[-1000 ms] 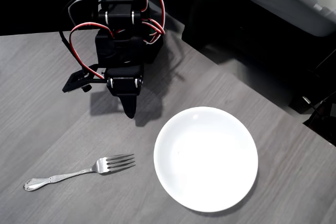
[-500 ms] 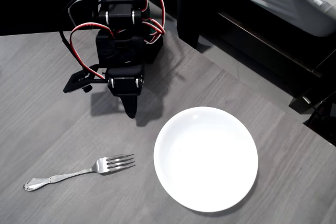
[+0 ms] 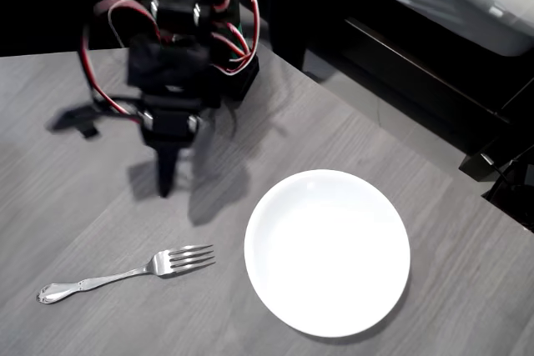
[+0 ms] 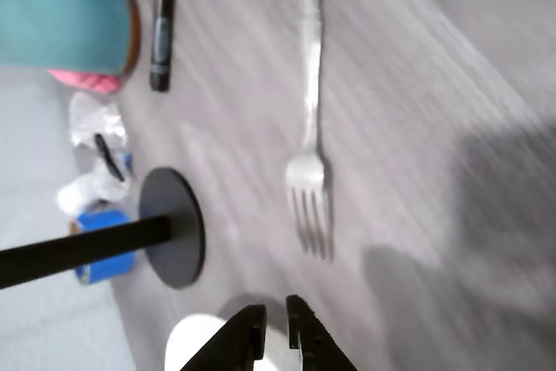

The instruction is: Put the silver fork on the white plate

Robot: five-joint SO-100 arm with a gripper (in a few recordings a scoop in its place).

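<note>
**Reaching for the fork on the tabletop**

Looking down from above, the silver fork (image 3: 125, 274) lies flat on the grey tabletop (image 3: 75, 206), near the bottom left of the picture. Its long line runs almost left to right, a little tilted. The round handle end points left and the four tines point right, toward the white plate (image 3: 327, 253). The tines stop just beside the plate's left rim but do not touch it. Nothing is on the plate yet. The black hand (image 3: 165, 183) hangs above the tabletop, up-picture from the fork, with its tip pointing down toward it. It lines up close to the tines end, and the handle end is farther away. From this view I cannot tell if its fingers are apart or together.

From the camera on the wrist, the picture is blurry. The hand (image 4: 275, 323) sits at the bottom edge, its two fingers almost together with just a thin gap, and nothing is between them. The fork (image 4: 309, 119) lies ahead of it, running up and down the picture, tines nearest the hand. I think the hand must open and come down across the fork's thin neck.
</note>
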